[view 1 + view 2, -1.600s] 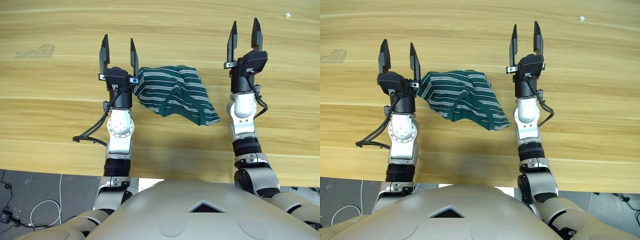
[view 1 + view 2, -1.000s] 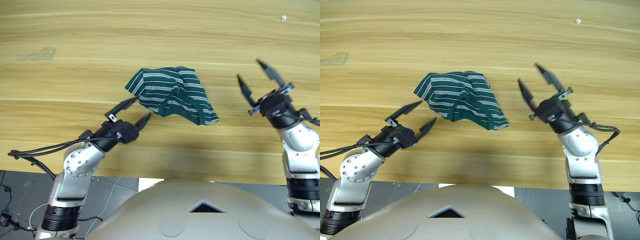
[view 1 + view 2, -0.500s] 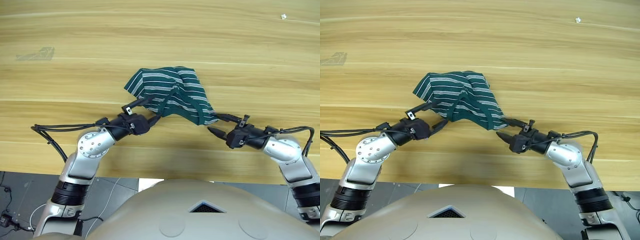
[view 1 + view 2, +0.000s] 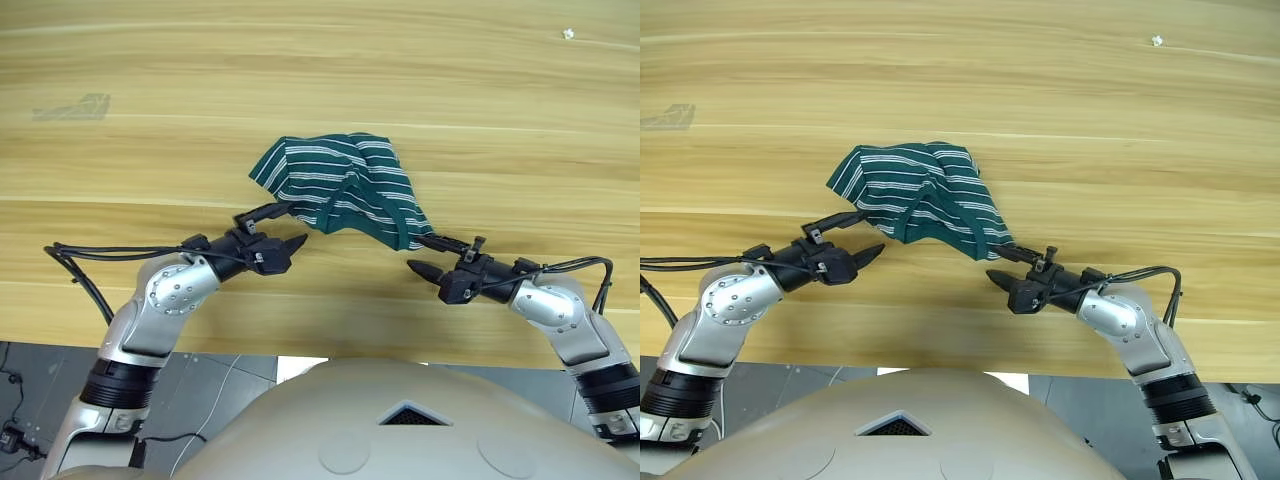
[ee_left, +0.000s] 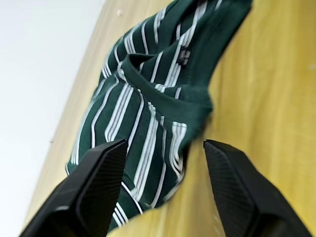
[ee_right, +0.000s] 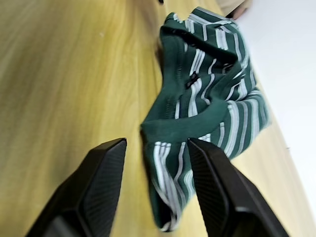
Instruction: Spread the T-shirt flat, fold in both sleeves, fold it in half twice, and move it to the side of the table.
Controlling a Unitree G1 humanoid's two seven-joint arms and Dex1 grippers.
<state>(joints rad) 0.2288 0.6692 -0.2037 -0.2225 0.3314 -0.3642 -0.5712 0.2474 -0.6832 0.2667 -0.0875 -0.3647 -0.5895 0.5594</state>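
Observation:
A green T-shirt [image 4: 340, 188] with white stripes lies crumpled in the middle of the wooden table [image 4: 150, 60]. My left gripper [image 4: 297, 223] is open, low over the table, pointing inward at the shirt's near left edge. In the left wrist view the bunched fabric [image 5: 148, 98] lies just ahead of the open left gripper [image 5: 165, 145]. My right gripper [image 4: 415, 253] is open at the shirt's near right corner. The right wrist view has that striped corner [image 6: 207, 98] just ahead of the open right gripper [image 6: 157, 142]. Nothing is held.
The table's near edge [image 4: 330, 350] runs just under both forearms, with dark floor and cables [image 4: 70, 255] below on the left. A small white scrap [image 4: 568, 34] lies at the far right and a faint mark [image 4: 72, 105] at the far left.
Both arms swung down from pointing away to pointing inward at the shirt. In the last half second the left gripper drew back slightly and the right edged closer to the shirt's corner.

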